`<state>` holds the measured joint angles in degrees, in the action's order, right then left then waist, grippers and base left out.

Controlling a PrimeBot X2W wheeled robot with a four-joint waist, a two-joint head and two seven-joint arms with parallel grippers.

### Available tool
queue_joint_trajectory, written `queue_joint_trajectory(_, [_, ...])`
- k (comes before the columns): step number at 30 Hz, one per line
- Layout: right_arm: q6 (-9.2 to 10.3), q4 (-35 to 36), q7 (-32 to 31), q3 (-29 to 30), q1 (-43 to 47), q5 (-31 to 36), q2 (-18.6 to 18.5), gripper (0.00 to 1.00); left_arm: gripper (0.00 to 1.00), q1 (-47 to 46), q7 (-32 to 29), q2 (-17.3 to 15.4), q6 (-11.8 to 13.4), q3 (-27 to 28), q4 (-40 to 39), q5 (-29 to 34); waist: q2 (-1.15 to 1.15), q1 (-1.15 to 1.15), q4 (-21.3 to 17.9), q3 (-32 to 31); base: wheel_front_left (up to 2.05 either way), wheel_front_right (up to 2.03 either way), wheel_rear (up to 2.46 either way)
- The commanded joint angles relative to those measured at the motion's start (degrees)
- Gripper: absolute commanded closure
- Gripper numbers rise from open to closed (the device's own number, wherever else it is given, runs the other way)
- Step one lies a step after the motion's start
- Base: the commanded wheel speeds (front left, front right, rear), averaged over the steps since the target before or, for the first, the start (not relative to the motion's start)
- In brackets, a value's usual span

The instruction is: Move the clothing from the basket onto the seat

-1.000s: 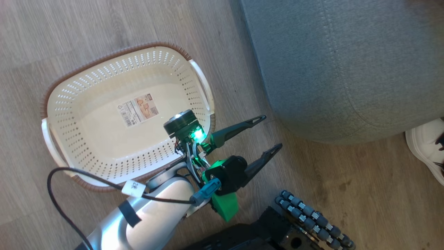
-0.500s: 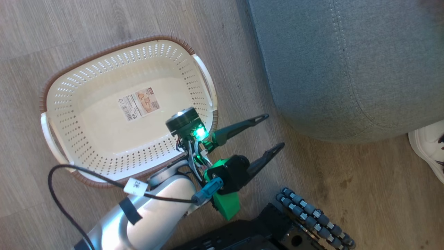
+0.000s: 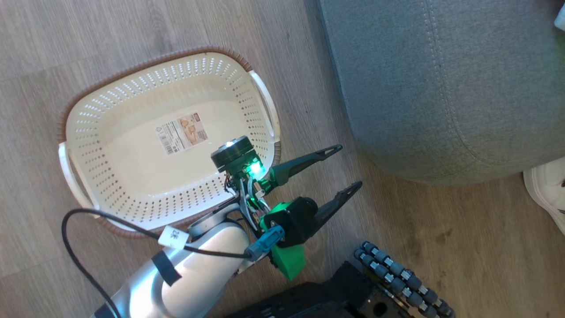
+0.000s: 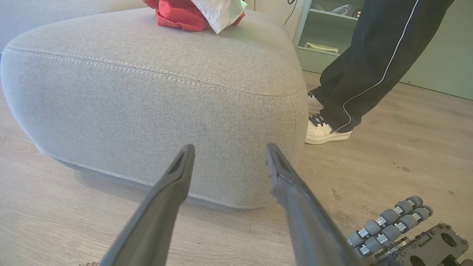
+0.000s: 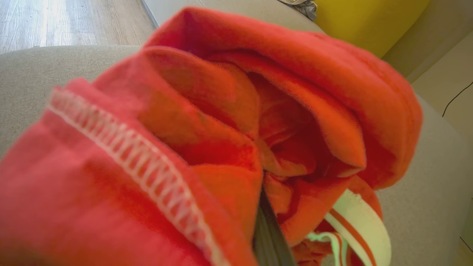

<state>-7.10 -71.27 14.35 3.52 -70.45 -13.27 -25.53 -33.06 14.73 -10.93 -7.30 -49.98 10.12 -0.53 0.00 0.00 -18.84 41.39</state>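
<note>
Left end effector: released. Both dark fingers are spread wide with nothing between them, and it is hung low over the wooden floor.
Right end effector: clenched on the clothing. One dark finger is glimpsed in the right wrist view, with red folds bunched close around it.
Basket: given by the head view, just behind and to the left of the left end effector, its brown rim close by that wrist. A label is shown on its pale bottom.
Seat: straight ahead of the left fingertips and apart from them. Its rounded edge and line of pale stitching are faced in the left wrist view.
Clothing, left wrist view: a red heap with a white piece over it is seen on the seat's top, well beyond the fingertips.
Clothing, right wrist view: a pale stitched hem is seen left of the finger and a white striped band to its lower right, with seat fabric around them.
Person: a white shoe and a dark trouser leg are caught beyond the right-hand finger in the left wrist view, beside the seat. The shoe is also caught at the head view's right edge.
Rollers: seen low and to the right of the left end effector.
</note>
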Motion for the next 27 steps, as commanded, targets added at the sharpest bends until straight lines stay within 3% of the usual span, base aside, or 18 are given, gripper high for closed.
queue_joint_trajectory(1, [-0.39, 0.6, -0.1, -0.8, -0.1, -0.7, -1.6, 1.00, 0.00, 0.2, 0.3, 0.6, 0.4, 0.8, -1.8, -0.3, 0.00, 0.00, 0.1, -0.4, 0.00, 0.00, 0.00])
queue_joint_trajectory(5, [-0.39, 0.1, 0.0, -2.3, 0.3, -1.8, -2.2, 1.00, 0.00, 0.7, 0.3, 0.9, 0.6, 0.8, -1.6, -0.4, 0.00, 0.00, 0.0, -2.1, 0.00, 0.00, 0.00])
queue_joint_trajectory(7, [-0.39, -0.1, 0.0, -3.0, 0.7, -2.4, -2.3, 0.17, 0.00, 1.2, 0.3, 1.1, 0.6, 0.5, -1.4, -0.5, 0.00, 0.00, 0.0, -3.3, 0.00, 0.00, 0.00])
queue_joint_trajectory(8, [-0.39, -0.1, 0.1, -3.6, 1.0, -2.7, -2.1, 0.00, 0.00, 1.4, 0.3, 1.3, 0.5, 0.2, -1.4, -0.5, 0.00, 0.00, 0.0, -4.0, 0.00, 0.00, 0.00])
queue_joint_trajectory(19, [-0.39, 0.9, 0.0, -10.0, 4.8, -5.9, -4.1, 0.00, 0.00, 4.5, 0.3, 3.3, 0.5, -0.2, -0.9, -1.3, 0.00, 0.00, -0.1, -11.5, 0.00, 0.00, 0.00])
queue_joint_trajectory(27, [-0.39, 6.5, 0.4, -17.1, 9.3, -10.0, -6.5, 0.00, 0.00, 7.7, 0.3, 4.9, 1.0, 1.6, -0.8, -1.8, 0.00, 0.00, 0.6, -18.1, 0.00, 0.00, 0.00])
